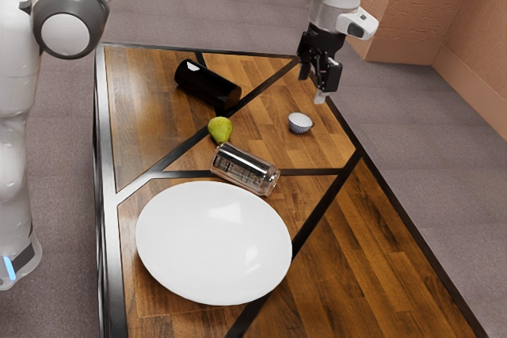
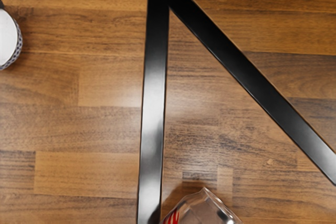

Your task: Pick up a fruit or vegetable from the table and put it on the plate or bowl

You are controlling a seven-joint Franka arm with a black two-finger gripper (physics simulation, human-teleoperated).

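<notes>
Exterior view. The black two-finger gripper (image 1: 319,94) hung above the far right part of the wooden table (image 1: 380,259), clear of everything, nothing in it. Whether it was apart or together could not be read from this angle. The small yellow-green pear (image 1: 220,128) sat on the table near the middle, well apart from the gripper, toward the exterior view's left. Just behind the pear lay a black cylinder (image 1: 207,85) on its side. Just in front of it lay a clear glass jar (image 1: 245,169), also on its side, between the pear and the large flat white plate (image 1: 213,241) at the near end. A small white bowl with a patterned outside (image 1: 300,123) stood upright near the gripper, below it.

Wrist view. The camera looked straight down on the wood planks (image 2: 79,129), crossed by two black inlay strips (image 2: 153,103) that met in a V. The bowl's rim (image 2: 8,40) cut in at one edge. The jar's glass end (image 2: 202,211) showed at another.
</notes>
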